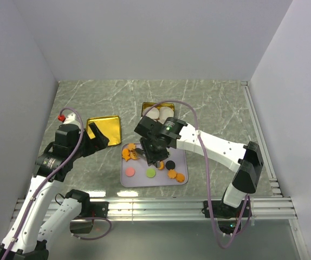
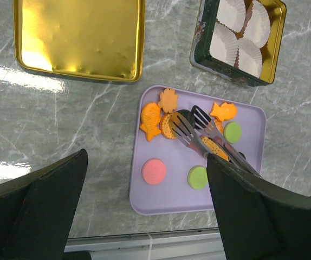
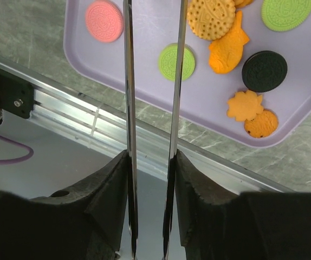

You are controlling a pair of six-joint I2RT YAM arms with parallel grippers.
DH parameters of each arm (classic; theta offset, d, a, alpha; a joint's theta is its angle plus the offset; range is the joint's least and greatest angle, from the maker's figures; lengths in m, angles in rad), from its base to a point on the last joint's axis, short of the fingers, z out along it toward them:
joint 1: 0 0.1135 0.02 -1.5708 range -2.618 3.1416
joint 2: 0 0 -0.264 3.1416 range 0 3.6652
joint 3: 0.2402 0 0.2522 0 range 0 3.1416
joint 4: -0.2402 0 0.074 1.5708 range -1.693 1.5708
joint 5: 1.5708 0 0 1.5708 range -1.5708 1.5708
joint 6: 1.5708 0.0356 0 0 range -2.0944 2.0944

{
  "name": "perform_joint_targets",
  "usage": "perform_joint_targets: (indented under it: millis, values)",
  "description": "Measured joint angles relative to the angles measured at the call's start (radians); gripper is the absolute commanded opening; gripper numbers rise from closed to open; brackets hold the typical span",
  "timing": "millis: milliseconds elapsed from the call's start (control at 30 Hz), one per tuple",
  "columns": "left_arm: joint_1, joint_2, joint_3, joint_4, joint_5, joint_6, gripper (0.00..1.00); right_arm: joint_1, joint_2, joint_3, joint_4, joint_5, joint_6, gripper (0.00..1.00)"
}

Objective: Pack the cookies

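The cookies lie on a lilac tray [image 1: 139, 182]: a pink one [image 1: 130, 171], two green ones [image 1: 151, 173], a black one [image 1: 170, 165] and orange ones [image 1: 127, 152]. My right gripper [image 1: 154, 149] is shut on metal tongs [image 3: 127, 81]. It holds them over the tray with their tips [image 2: 183, 128] apart above the orange cookies [image 2: 150, 120]. No cookie shows between the tips. My left gripper [image 1: 98, 135] is open and empty, above the table left of the tray. In the left wrist view the pink cookie [image 2: 154, 171] and a green one [image 2: 198, 177] lie between its fingers.
A gold tin [image 1: 146, 106] with white paper cups [image 2: 237, 40] stands behind the tray. Its gold lid [image 1: 105, 130] lies to the left. A metal rail [image 3: 90, 122] runs along the table's near edge. White walls close the sides and back.
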Motion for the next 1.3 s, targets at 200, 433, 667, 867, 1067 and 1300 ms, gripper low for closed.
perform_joint_targets:
  millis: [200, 433, 667, 867, 1067, 1300]
  values:
    - [0.000, -0.002, 0.000, 0.000, -0.002, -0.001, 0.98, -0.001, 0.037, 0.147, -0.073, 0.027, -0.023, 0.40]
    - [0.000, -0.007, 0.000, 0.000, -0.005, -0.001, 0.99, -0.042, 0.114, 0.460, -0.157, 0.066, -0.107, 0.38]
    - [0.000, 0.015, 0.000, 0.001, 0.000, 0.000, 0.99, -0.239, 0.187, 0.589, -0.175, 0.070, -0.172, 0.35]
    - [0.000, 0.100, -0.004, 0.002, 0.011, 0.004, 0.99, -0.382, 0.290, 0.633, -0.148, 0.068, -0.211, 0.34]
    - [-0.002, 0.113, -0.006, 0.005, 0.014, 0.007, 0.99, -0.397, 0.362, 0.647, -0.135, 0.067, -0.229, 0.34]
    - [-0.064, 0.111, -0.006, 0.003, -0.012, -0.002, 0.99, -0.398, 0.362, 0.626, -0.098, 0.068, -0.199, 0.39]
